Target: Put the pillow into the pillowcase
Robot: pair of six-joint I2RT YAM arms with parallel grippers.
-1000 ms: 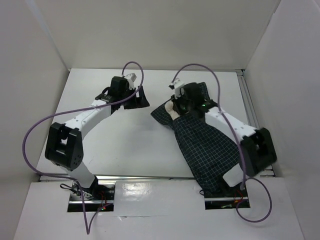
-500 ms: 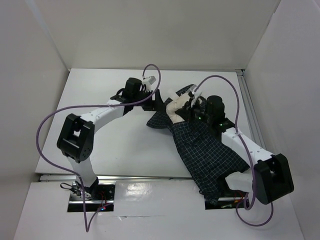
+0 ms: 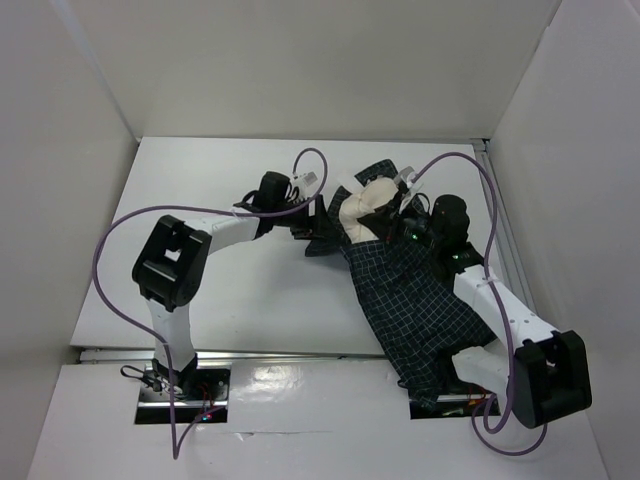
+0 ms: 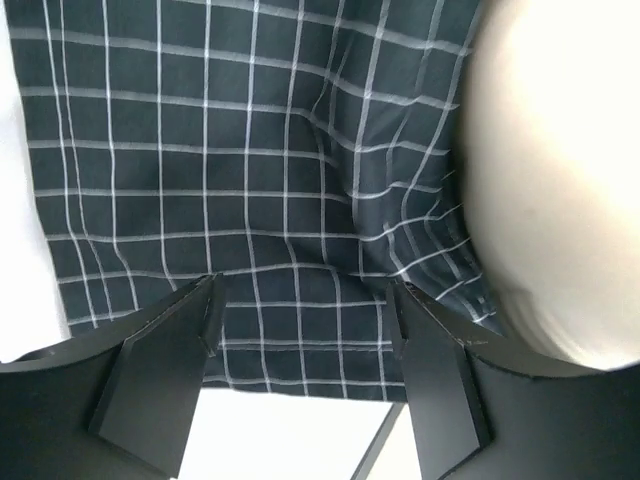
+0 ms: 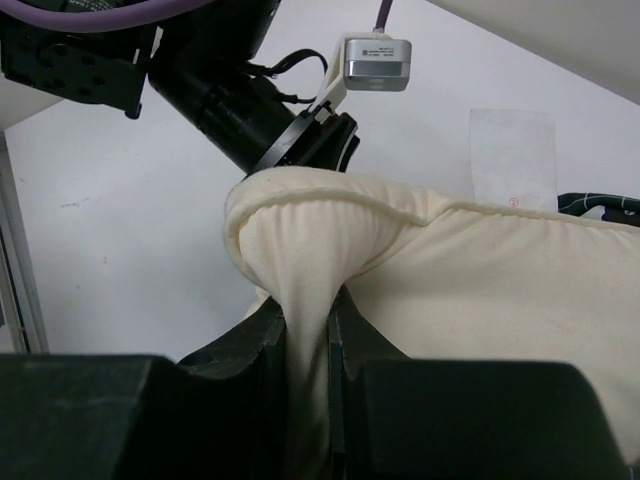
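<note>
Clamped on a bunched fold of the plump cream pillow (image 5: pixel 470 270), the right gripper (image 5: pixel 305 345) holds it so the cushion bulges above its fingers, a corded seam curving over the top. The left gripper (image 4: pixel 300 320) stands with fingers spread wide, the hemmed edge of the dark, white-checked pillowcase (image 4: pixel 250 160) just ahead between them, the pillow's pale bulge to its right
</note>
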